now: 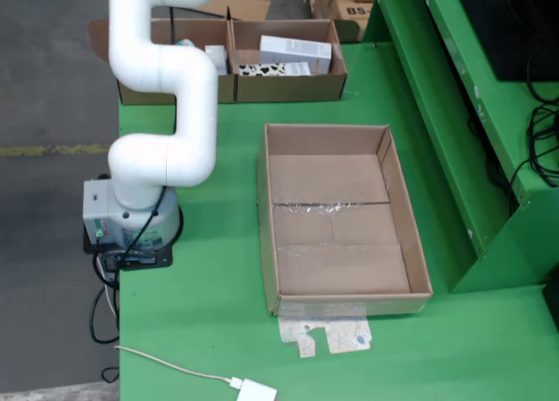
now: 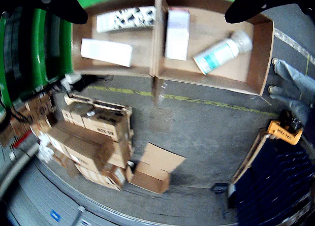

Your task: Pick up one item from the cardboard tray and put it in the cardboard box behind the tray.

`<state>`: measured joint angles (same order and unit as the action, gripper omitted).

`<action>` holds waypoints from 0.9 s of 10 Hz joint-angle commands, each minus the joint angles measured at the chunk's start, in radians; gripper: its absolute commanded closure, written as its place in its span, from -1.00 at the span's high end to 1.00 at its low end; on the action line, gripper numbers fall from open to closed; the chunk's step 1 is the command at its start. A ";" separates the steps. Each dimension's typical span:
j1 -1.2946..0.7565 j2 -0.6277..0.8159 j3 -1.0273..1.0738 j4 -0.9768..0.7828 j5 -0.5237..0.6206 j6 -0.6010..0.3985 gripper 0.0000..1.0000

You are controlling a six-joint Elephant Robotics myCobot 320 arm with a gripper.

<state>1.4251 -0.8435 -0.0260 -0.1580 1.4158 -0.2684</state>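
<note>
The cardboard tray [image 1: 336, 266] lies in the middle of the green table, and I see no item in it. Behind it stands the two-part cardboard box [image 1: 288, 88]. In the gripper view the box [image 2: 206, 79] holds a patterned carton [image 2: 125, 18] and a white carton [image 2: 106, 51] on the left. On the right are a white-pink carton [image 2: 177, 34] and a white bottle [image 2: 221, 51]. My gripper [image 2: 156, 9] hovers above the box divider, open, with dark fingers [image 2: 64, 7] spread to the top corners and nothing between them. The fixed view cuts the gripper off.
The white arm [image 1: 175, 95] rises from its base [image 1: 131, 217] left of the tray. A green shelf [image 1: 489, 156] walls the right side. A paper scrap [image 1: 327, 335] and a white plug [image 1: 255, 390] lie in front. Stacked cartons [image 2: 93, 137] cover the floor beyond the table.
</note>
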 commanded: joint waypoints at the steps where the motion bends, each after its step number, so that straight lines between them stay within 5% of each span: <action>1: -0.272 -0.061 0.668 -0.814 0.036 -0.058 1.00; 9: -1.061 -0.201 1.426 -1.261 0.212 -0.250 1.00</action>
<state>1.0523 -1.0491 0.2944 -0.5721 1.5952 -0.4969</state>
